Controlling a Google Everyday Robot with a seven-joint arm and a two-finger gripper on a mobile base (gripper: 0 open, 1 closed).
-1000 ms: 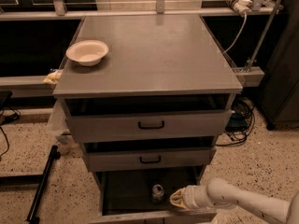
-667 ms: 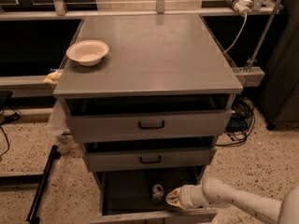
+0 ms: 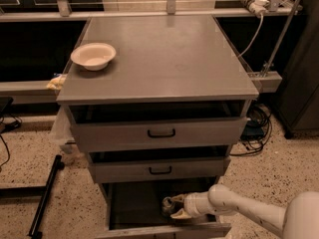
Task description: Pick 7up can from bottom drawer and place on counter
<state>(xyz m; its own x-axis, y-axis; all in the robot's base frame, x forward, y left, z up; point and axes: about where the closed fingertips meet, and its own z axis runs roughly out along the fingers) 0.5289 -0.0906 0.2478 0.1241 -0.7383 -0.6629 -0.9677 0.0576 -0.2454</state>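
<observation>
Silvery 7up can [image 3: 166, 203] stands inside the open bottom drawer [image 3: 132, 205], right of its middle. End effector [image 3: 175, 206] is in that drawer too, fingers spread, tips at the can. Step: reaching to grasp. Next, likely: pinch the can, lift it clear of the drawer, and raise it to the desk [image 3: 164, 54].

In the dim bottom drawer [image 3: 130, 204], the pincer [image 3: 177, 206] covers part of the 7up can [image 3: 167, 203], perhaps touching it. The drawer's front is cut by the lower edge.
</observation>
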